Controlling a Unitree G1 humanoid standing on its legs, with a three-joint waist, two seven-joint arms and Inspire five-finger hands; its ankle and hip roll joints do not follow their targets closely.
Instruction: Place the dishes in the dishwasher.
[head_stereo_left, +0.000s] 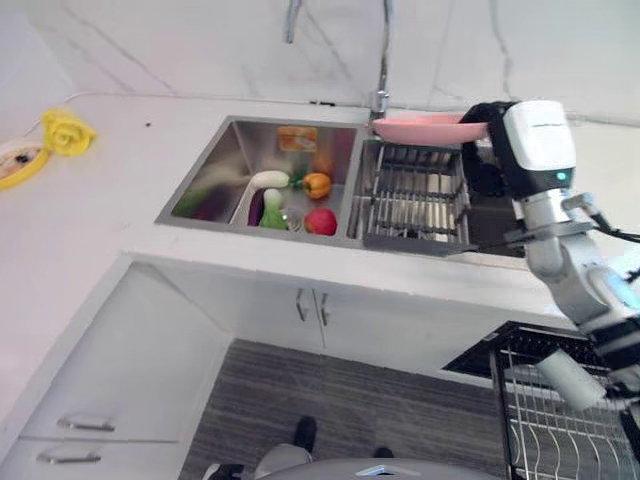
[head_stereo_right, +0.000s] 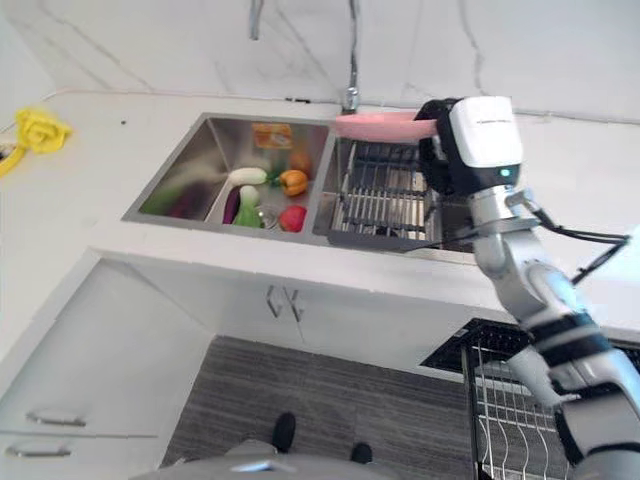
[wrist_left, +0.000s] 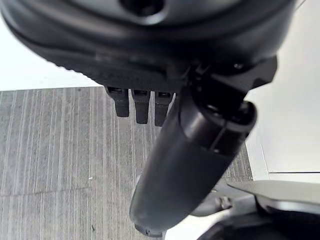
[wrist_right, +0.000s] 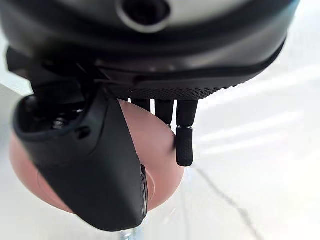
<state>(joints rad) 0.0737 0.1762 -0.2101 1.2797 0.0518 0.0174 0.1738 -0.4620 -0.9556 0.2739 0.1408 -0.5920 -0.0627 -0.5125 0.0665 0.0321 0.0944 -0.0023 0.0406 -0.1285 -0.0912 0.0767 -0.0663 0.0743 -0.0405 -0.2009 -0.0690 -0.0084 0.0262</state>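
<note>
Transfer step, dish lifted from the sink. The right hand (head_stereo_left: 487, 128) holds a pink plate (head_stereo_left: 428, 129) roughly level above the wire drying rack (head_stereo_left: 415, 195) that sits in the right basin of the sink (head_stereo_left: 235, 140), close under the tap (head_stereo_left: 382, 95); the right wrist view shows the thumb (wrist_right: 107, 175) laid against the plate's underside and the fingers (wrist_right: 184, 145) reaching past its rim, so the plate is pinched at one edge. The left basin holds toy vegetables and fruit (head_stereo_left: 292, 200), which are no part of the load. The dishwasher rack (head_stereo_left: 555, 415) stands pulled out at the robot's lower right, well apart from the plate. The left hand (wrist_left: 175, 165) hangs over the grey floor (wrist_left: 60, 145), fingers loosely extended and empty. The next move probably calls for swinging the plate down and to the right, then turning it on edge to slot between the rack's wires; an edge pinch may slip as the plate tilts.
</note>
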